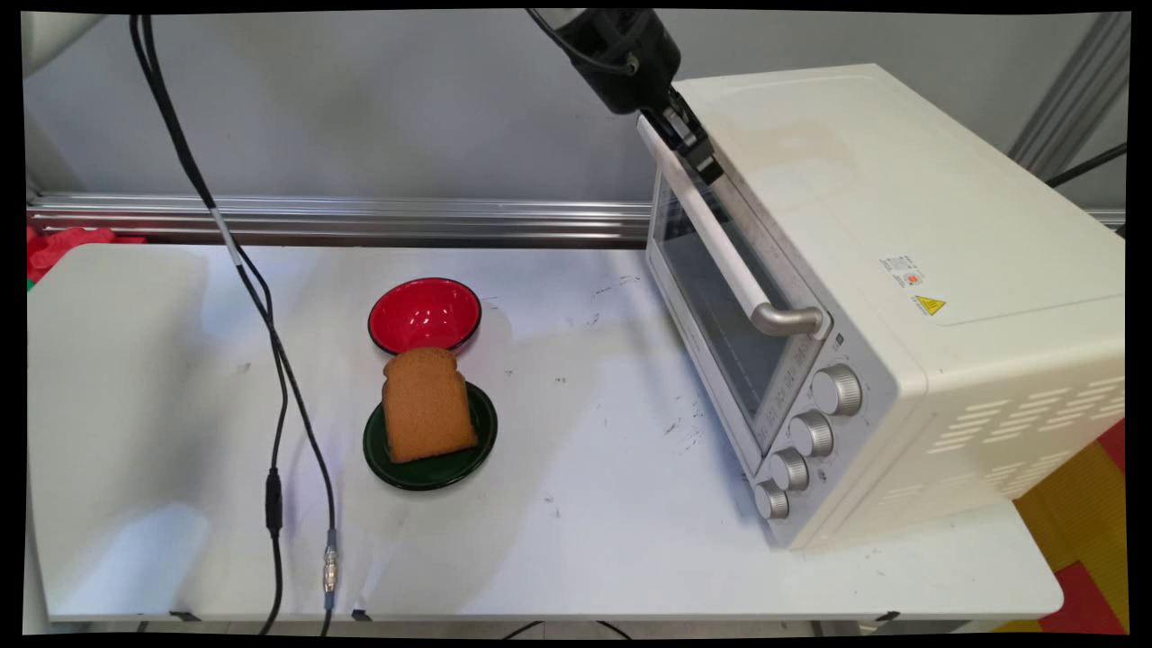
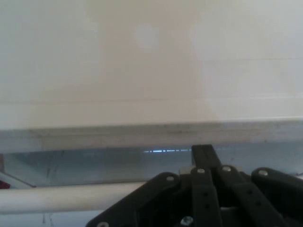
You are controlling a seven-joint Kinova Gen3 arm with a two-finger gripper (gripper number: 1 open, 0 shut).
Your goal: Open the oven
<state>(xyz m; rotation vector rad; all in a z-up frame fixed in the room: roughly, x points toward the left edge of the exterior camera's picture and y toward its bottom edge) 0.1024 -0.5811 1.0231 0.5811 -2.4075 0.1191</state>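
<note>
only the main view shows bread [image 1: 427,406] on a green plate [image 1: 468,454]; gripper [image 1: 688,144], top centre, reaches down to oven handle [image 1: 720,243], fingers closed.

Bright, even light from above — soft grey shadows pool on the table [image 1: 576,540] left of the oven [image 1: 900,297]. The hand view is hazy and washed-out — the oven top glares pale.

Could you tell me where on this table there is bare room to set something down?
The widest bare patch of the table lies between the green plate holding the bread slice and the toaster oven. The left end, beyond the hanging cables, is also bare. It is crowded where the red bowl adjoins the plate.
</note>
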